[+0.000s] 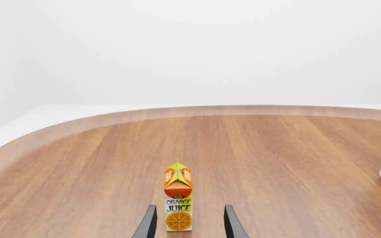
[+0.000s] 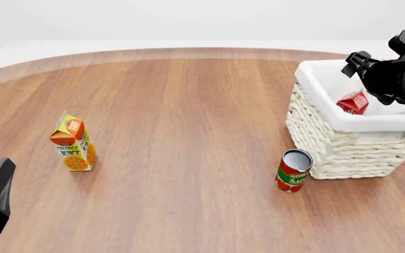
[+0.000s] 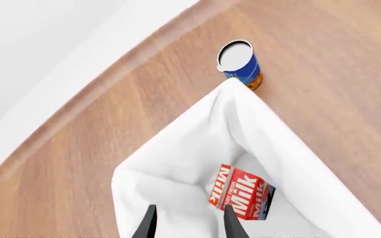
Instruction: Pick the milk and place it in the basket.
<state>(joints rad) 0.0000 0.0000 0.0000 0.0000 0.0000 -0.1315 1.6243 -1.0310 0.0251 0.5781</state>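
one milk carton (image 2: 353, 102), one juice carton (image 2: 73, 143), one basket (image 2: 343, 142), two cans (image 2: 293, 171) (image 3: 239, 63)

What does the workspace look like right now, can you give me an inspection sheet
Surface: round wooden table with a pale rim.
Job's things: milk lies tilted inside the basket on its white lining.
Clutter: juice carton upright at the left; tomato can upright close beside the basket's front; a blue can beyond the basket, in the right wrist view only.
Grippers: left gripper open, low, facing the juice carton; right gripper open above the basket, milk not held.
Cables: nothing seen.
Surroundings: plain white backdrop.
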